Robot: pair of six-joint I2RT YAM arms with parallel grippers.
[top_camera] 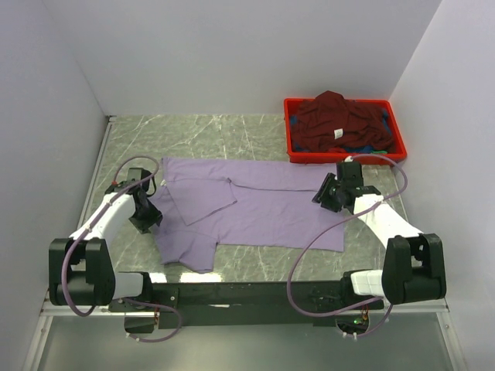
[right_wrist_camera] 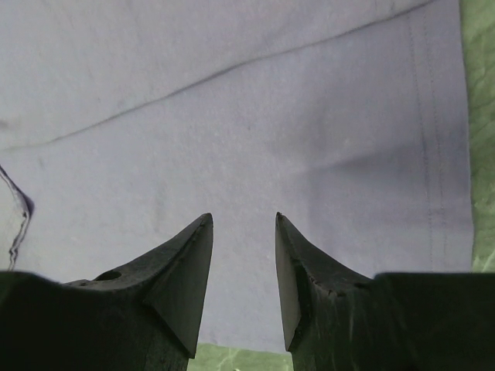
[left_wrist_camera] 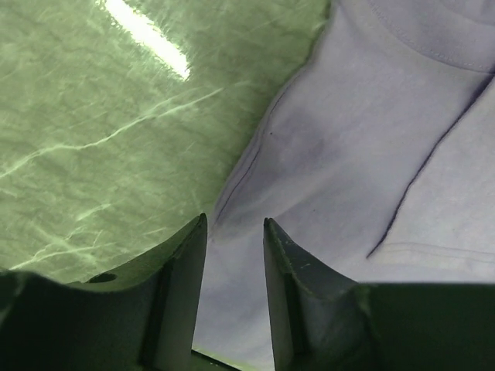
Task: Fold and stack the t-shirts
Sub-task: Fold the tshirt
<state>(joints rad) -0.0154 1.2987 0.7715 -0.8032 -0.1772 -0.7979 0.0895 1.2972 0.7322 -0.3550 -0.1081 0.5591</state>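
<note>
A lavender t-shirt (top_camera: 255, 209) lies spread flat on the table, its left sleeve folded inward. My left gripper (top_camera: 147, 212) is low at the shirt's left edge. In the left wrist view its jaws (left_wrist_camera: 234, 220) stand a little apart over the cloth's edge (left_wrist_camera: 348, 139), with nothing pinched between them. My right gripper (top_camera: 334, 195) hovers over the shirt's right part. In the right wrist view it is open (right_wrist_camera: 244, 216) above smooth lavender cloth (right_wrist_camera: 232, 116) close to the hem. A dark maroon t-shirt (top_camera: 332, 116) with a small white label is heaped in the crate.
The red plastic crate (top_camera: 292, 147) stands at the back right against the wall, with bits of blue cloth (top_camera: 360, 144) under the maroon shirt. Green marble table (left_wrist_camera: 93, 116) shows left of the shirt. White walls close in three sides.
</note>
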